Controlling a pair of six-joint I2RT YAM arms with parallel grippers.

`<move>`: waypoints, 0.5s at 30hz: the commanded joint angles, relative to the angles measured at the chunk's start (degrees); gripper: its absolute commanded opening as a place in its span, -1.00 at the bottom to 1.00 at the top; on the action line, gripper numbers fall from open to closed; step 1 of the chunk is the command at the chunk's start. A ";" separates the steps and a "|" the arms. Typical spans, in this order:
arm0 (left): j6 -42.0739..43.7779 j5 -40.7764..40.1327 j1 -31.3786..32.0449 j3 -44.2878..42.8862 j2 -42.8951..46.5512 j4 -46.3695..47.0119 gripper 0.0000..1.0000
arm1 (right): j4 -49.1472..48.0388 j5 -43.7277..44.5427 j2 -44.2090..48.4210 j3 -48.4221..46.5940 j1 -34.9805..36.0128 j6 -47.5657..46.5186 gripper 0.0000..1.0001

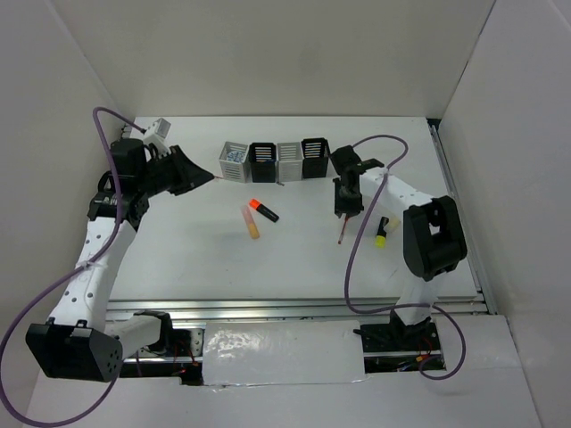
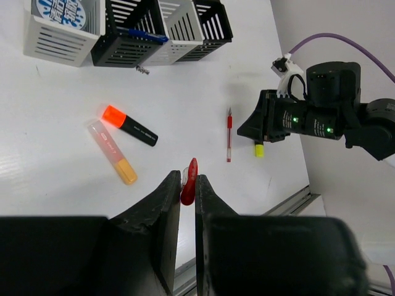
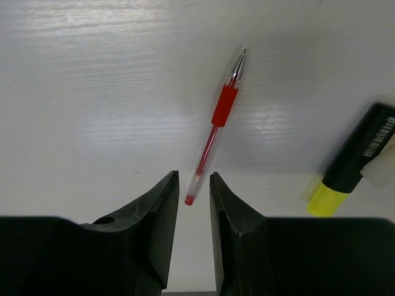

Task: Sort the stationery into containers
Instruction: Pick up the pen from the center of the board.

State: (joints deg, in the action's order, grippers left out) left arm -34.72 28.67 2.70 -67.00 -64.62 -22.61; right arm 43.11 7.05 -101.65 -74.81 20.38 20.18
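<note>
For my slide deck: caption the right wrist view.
Right gripper, jaws slightly apart, poised at the tail of a red pen lying on the table, a yellow highlighter beside it.

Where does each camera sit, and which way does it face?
Top view: above and behind, looking down on the table; left arm and right arm show.
Left wrist: on the left arm, facing the cups; left gripper pinches a small red piece.
Right wrist: on the right arm, facing down; right gripper open.
Shared: all three show the red pen.
</note>
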 commanded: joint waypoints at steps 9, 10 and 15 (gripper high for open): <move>0.62 1.83 -0.41 1.43 0.02 4.68 -1.00 | 0.13 2.80 -8.30 -2.71 -2.71 6.27 -0.34; 0.62 2.18 -0.68 1.70 0.02 5.12 -1.00 | 0.22 2.53 -8.74 -2.71 -2.89 6.36 -0.35; -0.17 4.20 -1.20 3.37 -0.07 7.40 -1.00 | -0.49 1.83 -9.97 -2.01 -2.81 6.44 -0.38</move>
State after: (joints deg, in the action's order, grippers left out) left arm -34.72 30.37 2.09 -64.45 -64.64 -19.00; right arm 43.09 8.82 -111.02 -75.55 17.41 25.52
